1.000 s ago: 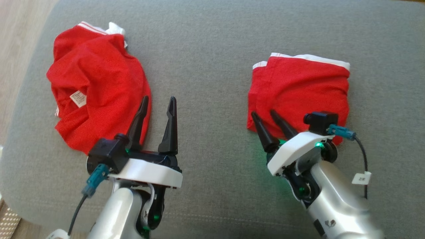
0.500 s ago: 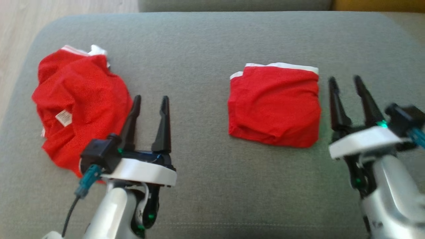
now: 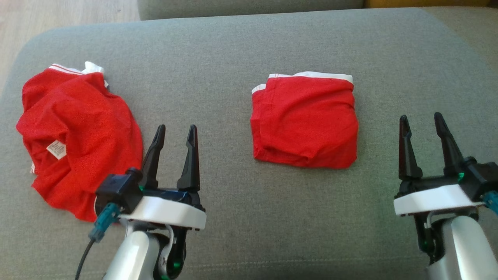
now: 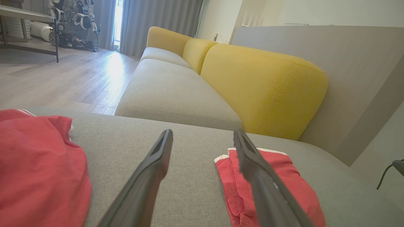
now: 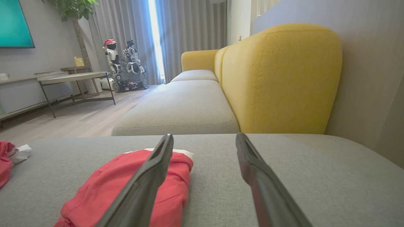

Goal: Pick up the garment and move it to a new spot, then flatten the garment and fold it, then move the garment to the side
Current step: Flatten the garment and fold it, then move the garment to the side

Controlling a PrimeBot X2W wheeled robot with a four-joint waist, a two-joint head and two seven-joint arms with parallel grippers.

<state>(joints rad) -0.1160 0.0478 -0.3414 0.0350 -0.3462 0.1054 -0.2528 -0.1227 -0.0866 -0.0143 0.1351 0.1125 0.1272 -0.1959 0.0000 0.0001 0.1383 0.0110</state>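
A folded red garment (image 3: 305, 122) with a white waistband lies flat on the grey cushion (image 3: 233, 58), a little right of centre; it also appears as the folded garment (image 4: 277, 186) and the folded garment (image 5: 126, 186) in the wrist views. A second red garment (image 3: 76, 132) lies crumpled at the far left, a white label showing. My left gripper (image 3: 175, 130) is open and empty, hovering just right of the crumpled garment (image 4: 34, 170). My right gripper (image 3: 422, 118) is open and empty, standing apart to the right of the folded one.
The grey cushion's left edge drops to a wooden floor (image 3: 23, 23). Beyond it run another grey seat (image 5: 180, 110) and yellow backrests (image 5: 281, 78). A low table (image 5: 75, 78) and parked robots (image 5: 126, 66) stand far off.
My right gripper has drawn back off the folded garment and swung to its right, empty. The camera tilted, shifting the whole picture. The left gripper has kept its place.
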